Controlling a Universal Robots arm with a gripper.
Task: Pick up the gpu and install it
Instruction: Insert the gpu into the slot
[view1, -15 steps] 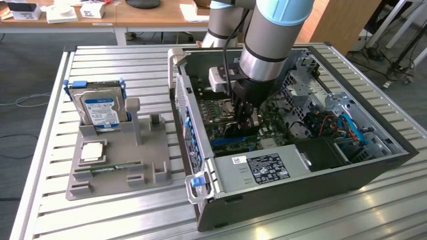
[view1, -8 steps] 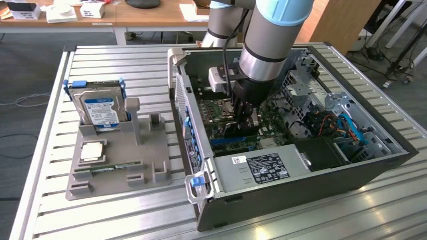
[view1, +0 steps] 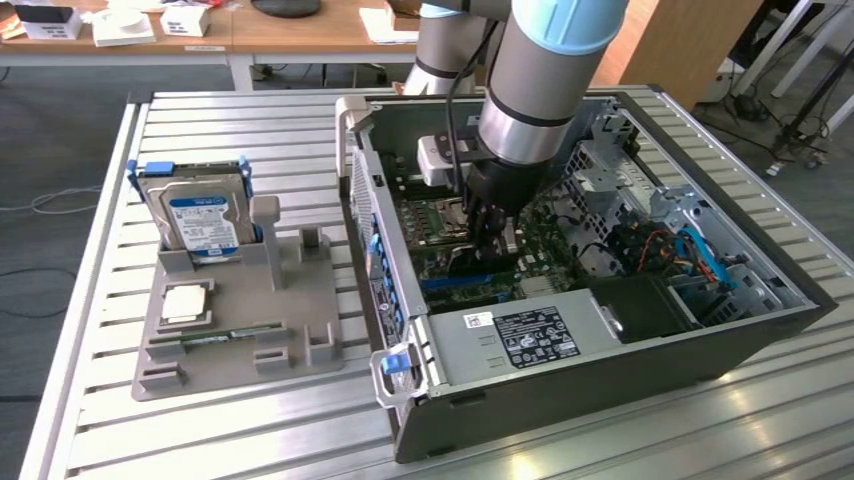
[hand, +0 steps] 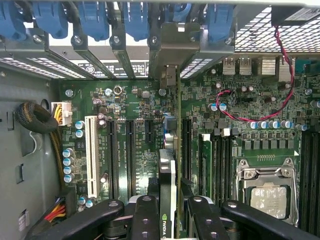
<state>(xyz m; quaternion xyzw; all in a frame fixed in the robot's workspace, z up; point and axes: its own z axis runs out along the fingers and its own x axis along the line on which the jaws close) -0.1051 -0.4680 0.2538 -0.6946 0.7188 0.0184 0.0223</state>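
My gripper reaches down into the open computer case, low over the green motherboard. It is shut on the gpu, a thin dark card with a silvery edge that I see edge-on between the two black fingers. The card stands upright over the black expansion slots, and its far end points at the rear bracket openings. In the exterior view the gpu shows as a dark strip just below the fingers, close to the board. Whether it sits in a slot I cannot tell.
A grey holder at the exterior view's left carries a blue-labelled hard drive, a CPU and a RAM stick. Inside the case are the power supply, a white slot, the CPU socket and blue bracket latches.
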